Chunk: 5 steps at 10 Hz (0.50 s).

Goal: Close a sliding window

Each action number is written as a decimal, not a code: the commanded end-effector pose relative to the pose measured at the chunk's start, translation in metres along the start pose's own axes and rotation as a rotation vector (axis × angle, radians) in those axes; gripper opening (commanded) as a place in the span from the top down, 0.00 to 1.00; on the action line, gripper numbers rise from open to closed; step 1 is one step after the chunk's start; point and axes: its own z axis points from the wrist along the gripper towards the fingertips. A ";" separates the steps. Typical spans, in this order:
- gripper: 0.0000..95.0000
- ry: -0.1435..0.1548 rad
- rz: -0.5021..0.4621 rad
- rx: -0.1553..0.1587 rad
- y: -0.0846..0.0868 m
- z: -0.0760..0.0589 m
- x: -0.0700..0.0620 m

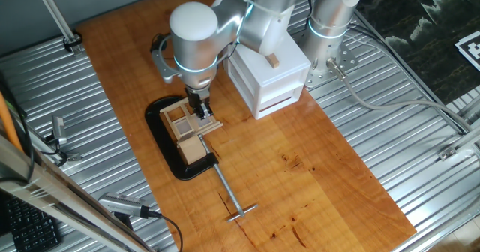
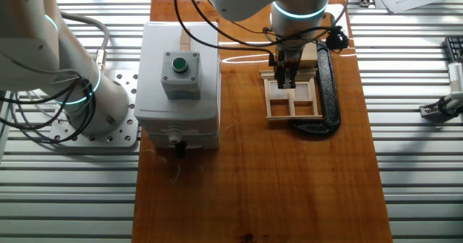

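Note:
The sliding window (image 1: 186, 126) is a small light-wood frame with a grid sash, held in a black C-clamp at the left middle of the wooden board. In the other fixed view the window (image 2: 293, 102) lies in the clamp. My gripper (image 1: 201, 108) points down onto the window's far side; in the other fixed view the gripper (image 2: 284, 75) has its dark fingers close together, tips at the sash grid. They look shut with nothing clamped between them.
A white box (image 1: 266, 76) with a green button (image 2: 178, 64) stands beside the window, near the arm's base. A metal screw with a T-handle (image 1: 231, 196) sticks out from the C-clamp toward the front. Ribbed metal table (image 1: 420, 154) surrounds the wooden board.

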 end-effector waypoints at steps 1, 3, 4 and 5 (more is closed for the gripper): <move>1.00 0.000 -0.001 0.001 0.000 0.005 -0.001; 1.00 0.002 0.001 0.004 0.000 0.007 -0.002; 1.00 0.005 0.003 0.006 -0.001 0.008 -0.002; 1.00 0.007 0.004 0.009 -0.001 0.010 -0.002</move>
